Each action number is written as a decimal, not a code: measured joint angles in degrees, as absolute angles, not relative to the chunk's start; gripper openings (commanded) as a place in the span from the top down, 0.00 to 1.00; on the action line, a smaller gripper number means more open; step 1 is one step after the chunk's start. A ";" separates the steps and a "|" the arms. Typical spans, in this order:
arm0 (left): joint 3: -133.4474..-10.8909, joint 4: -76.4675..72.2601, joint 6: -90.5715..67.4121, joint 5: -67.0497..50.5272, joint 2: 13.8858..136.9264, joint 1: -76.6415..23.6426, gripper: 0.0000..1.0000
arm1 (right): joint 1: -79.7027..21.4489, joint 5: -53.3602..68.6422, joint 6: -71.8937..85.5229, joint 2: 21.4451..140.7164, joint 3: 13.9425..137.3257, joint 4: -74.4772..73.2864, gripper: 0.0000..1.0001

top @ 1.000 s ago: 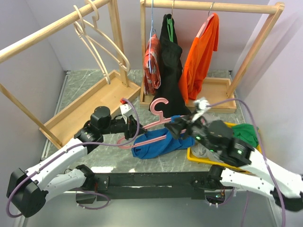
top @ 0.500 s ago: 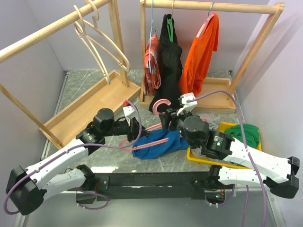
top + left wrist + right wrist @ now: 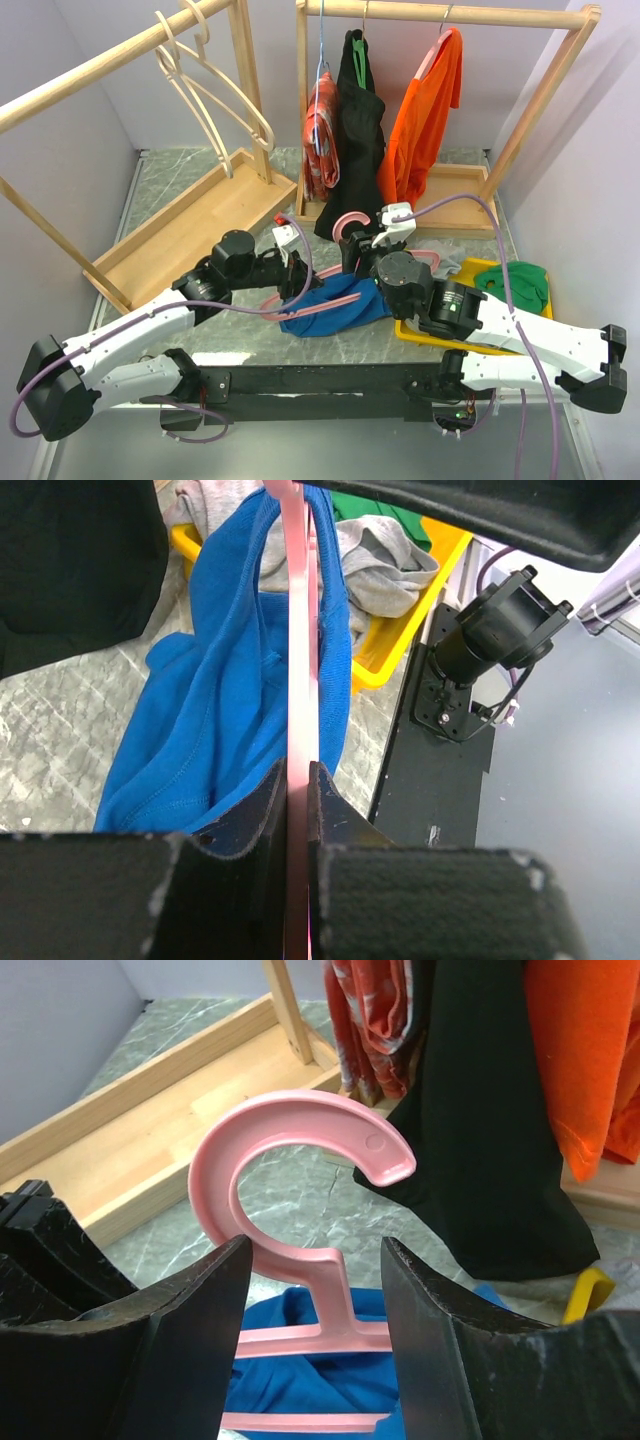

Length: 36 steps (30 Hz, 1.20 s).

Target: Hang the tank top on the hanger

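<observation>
Top external view. The hanger (image 3: 338, 296) lies low over the table (image 3: 170, 175). Its long axis runs from near left to far right, and its hook points away toward the back racks. The tank top (image 3: 325, 312) is bunched under and around the hanger's near arm, just beside the yellow tray (image 3: 412, 331). The left claw (image 3: 300, 283) meets the hanger's left end. The right claw (image 3: 358, 247) sits at the hook's base.

Left wrist view. The hanger (image 3: 297, 630) shows as a straight pink bar running directly away from the camera. The left claw (image 3: 297, 802) is clenched on its near end, with both pads pressed flat against the bar. The tank top (image 3: 220, 710) hangs along the bar with blue cloth on both sides of it. Whether the bar is threaded through a strap cannot be told. A grey garment (image 3: 385, 565) lies in the yellow tray (image 3: 400, 630) beyond.

Right wrist view. The hook of the hanger (image 3: 270, 1150) stands upright, with its opening facing right toward a black garment (image 3: 480, 1140). The right claw (image 3: 318, 1330) is spread wide and straddles the stem below the hook. Clear gaps show on each side and it grips nothing. The tank top (image 3: 290, 1365) lies directly beneath, between the fingers (image 3: 180, 1340).
</observation>
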<state>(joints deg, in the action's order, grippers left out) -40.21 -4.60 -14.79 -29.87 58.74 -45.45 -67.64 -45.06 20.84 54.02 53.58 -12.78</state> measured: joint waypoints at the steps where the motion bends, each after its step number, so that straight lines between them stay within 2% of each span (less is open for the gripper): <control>1: -40.21 -4.49 -14.81 -29.54 58.74 -45.54 0.96 | -67.70 -45.32 21.10 54.02 53.43 -12.73 0.38; 11: -41.15 -3.18 -14.87 -27.77 59.64 -45.82 0.96 | -68.34 -45.39 21.69 52.14 49.80 -11.53 0.37; 21: -41.85 -3.62 -14.76 -27.51 59.61 -45.98 0.97 | -68.38 -42.30 22.26 38.89 42.22 -10.61 0.36; 31: -43.75 -3.57 -15.18 -28.71 61.43 -46.26 0.96 | -68.40 -43.31 19.20 52.25 48.97 -9.98 0.35; 36: -44.88 -3.55 -15.79 -28.86 62.89 -46.89 0.98 | -68.40 -45.15 19.18 53.19 49.08 -10.83 0.39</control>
